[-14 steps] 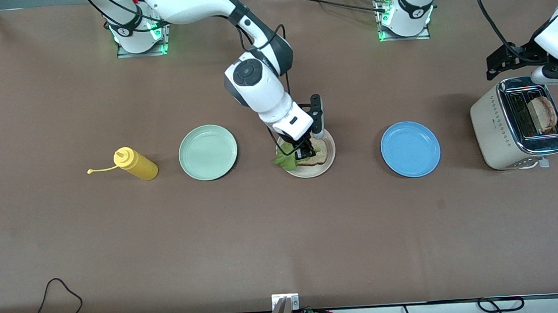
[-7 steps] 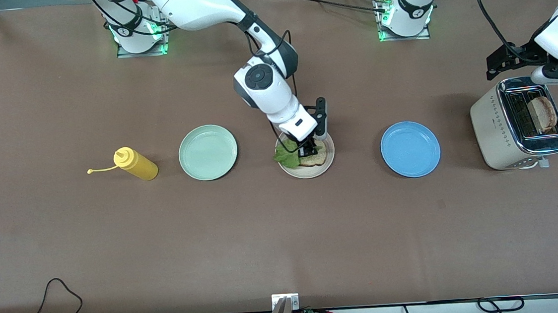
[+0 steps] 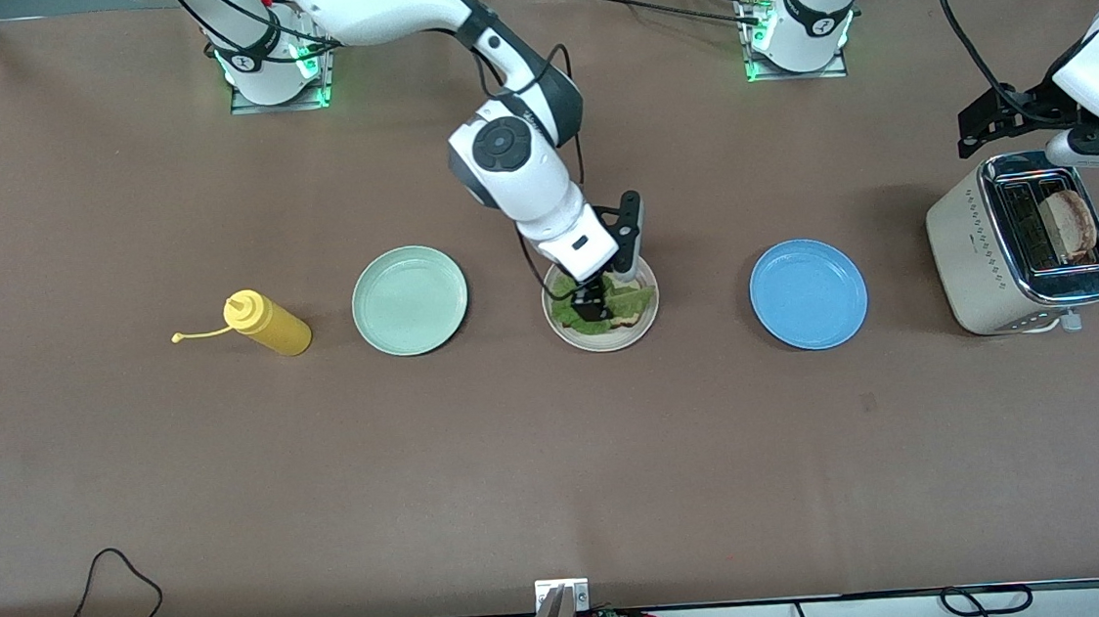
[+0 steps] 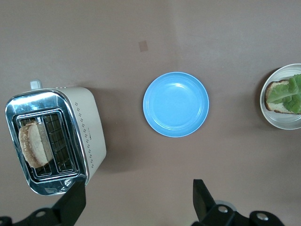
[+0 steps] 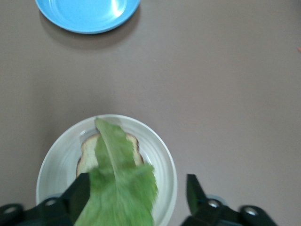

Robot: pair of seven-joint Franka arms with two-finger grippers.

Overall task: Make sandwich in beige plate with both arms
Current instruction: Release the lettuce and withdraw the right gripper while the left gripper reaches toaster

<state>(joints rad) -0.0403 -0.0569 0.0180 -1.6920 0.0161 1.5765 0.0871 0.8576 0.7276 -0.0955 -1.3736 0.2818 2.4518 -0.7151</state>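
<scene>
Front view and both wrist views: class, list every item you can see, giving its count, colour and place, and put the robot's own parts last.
Round shallow beige plate: one, mid-table, between the other two plates.
Pale bread slice with brown crust: one, on the beige plate.
Crinkled green lettuce leaf: one, on that slice.
Round mint-green plate: one, toward the right arm's end.
Round blue plate: one, toward the left arm's end.
Yellow squeeze bottle: one, lying beside the mint-green plate.
Cream and chrome toaster: one, left arm's end.
Toasted bread slice: one, in a toaster slot.
Right gripper: black, open, over the lettuce.
Left gripper: black, open, above the toaster, waiting.
</scene>
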